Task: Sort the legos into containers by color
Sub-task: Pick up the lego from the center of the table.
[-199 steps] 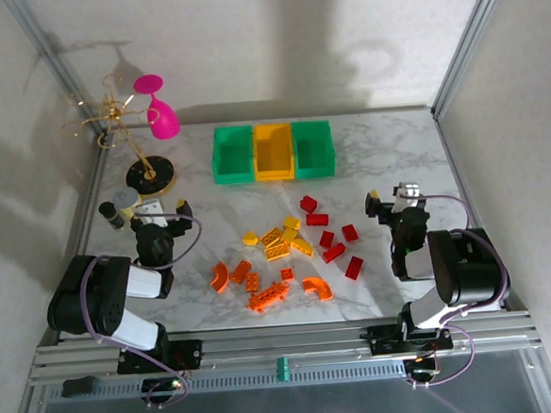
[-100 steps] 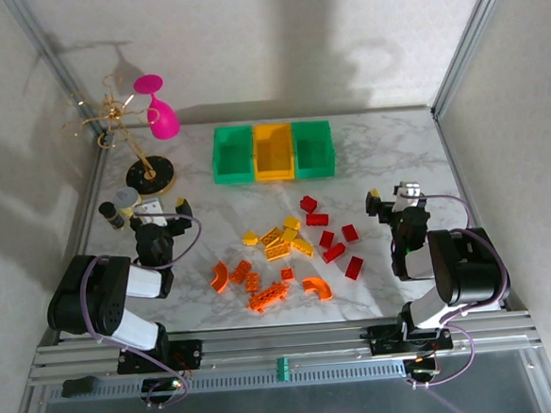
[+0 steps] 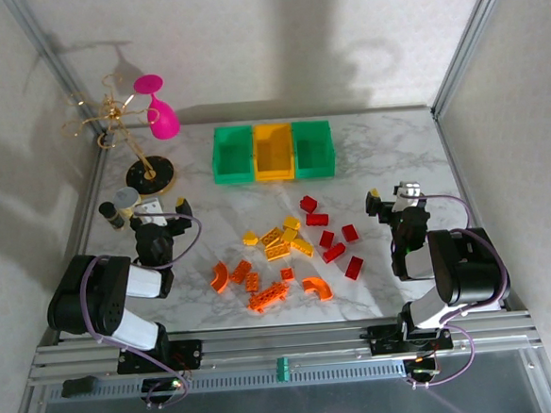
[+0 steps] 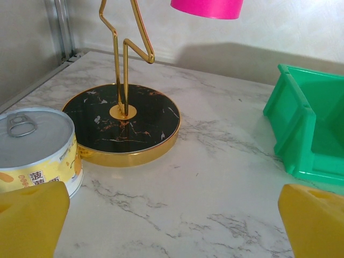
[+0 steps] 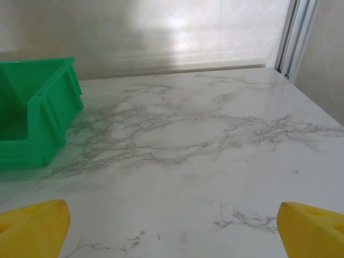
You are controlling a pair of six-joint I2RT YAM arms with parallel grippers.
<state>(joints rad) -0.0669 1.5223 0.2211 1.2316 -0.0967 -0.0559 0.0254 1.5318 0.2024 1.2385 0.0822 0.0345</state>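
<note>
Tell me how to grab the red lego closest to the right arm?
Likely from straight above with the right gripper, pinching the red brick across its short width, mid-length. It lies flat, apart from its neighbours, leaving room beside both long sides.

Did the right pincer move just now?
No. The right pincer stays put in the top view, at the same gap from the right green bin and the red legos as before.

The left wrist view's top edge cuts off the pink glass (image 4: 207, 6), its left edge the can (image 4: 35, 148). The right wrist view's left edge crops a green bin (image 5: 37, 115).
</note>
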